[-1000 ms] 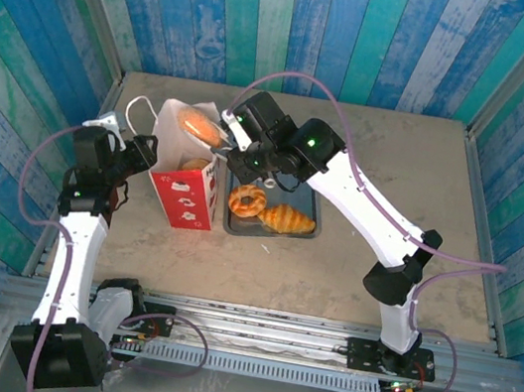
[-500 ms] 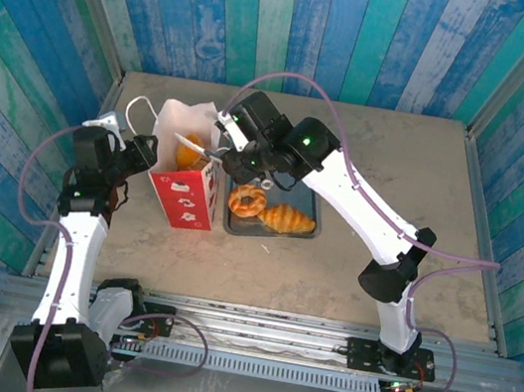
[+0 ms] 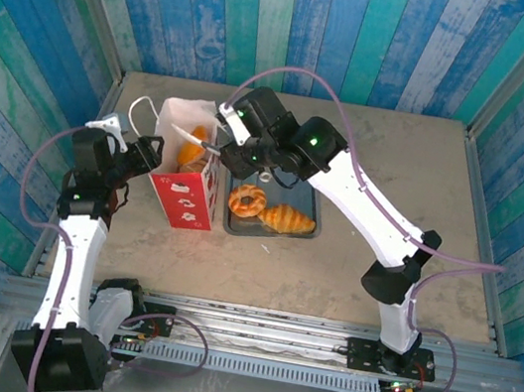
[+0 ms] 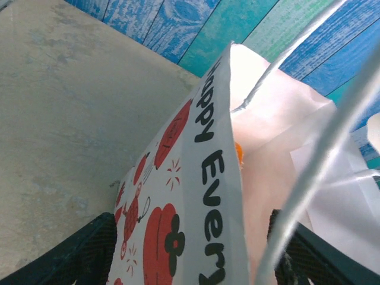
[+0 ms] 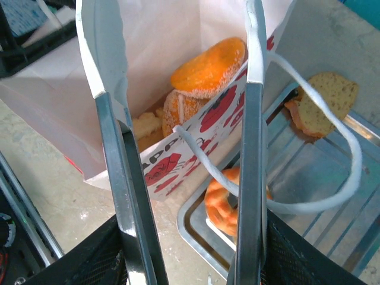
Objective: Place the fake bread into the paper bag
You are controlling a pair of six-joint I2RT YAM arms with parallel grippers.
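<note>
The paper bag (image 3: pixel 184 199) stands upright at the left of the table, its mouth open. Several pieces of fake bread lie inside it, an orange sugared bun (image 5: pixel 209 64) on top. My right gripper (image 3: pixel 200 141) hovers over the bag's mouth, open, with nothing between its long fingers (image 5: pixel 113 136). A ring donut (image 3: pixel 246 199) and a croissant (image 3: pixel 288 221) lie on the grey tray (image 3: pixel 310 200), and a brown slice (image 5: pixel 323 100) lies at its far end. My left gripper (image 3: pixel 144 151) is open, its jaws wide on either side of the bag's (image 4: pixel 178 178) left wall.
The tray (image 5: pixel 309 178) sits right against the bag's right side. A white cord handle (image 5: pixel 332 154) of the bag loops out over the tray. Blue plank walls close in the table at the back and both sides.
One second ago my right gripper held a round bun over the bag. It has let the bun go, and the bun now lies inside. My left gripper's jaws have widened around the bag's wall.
</note>
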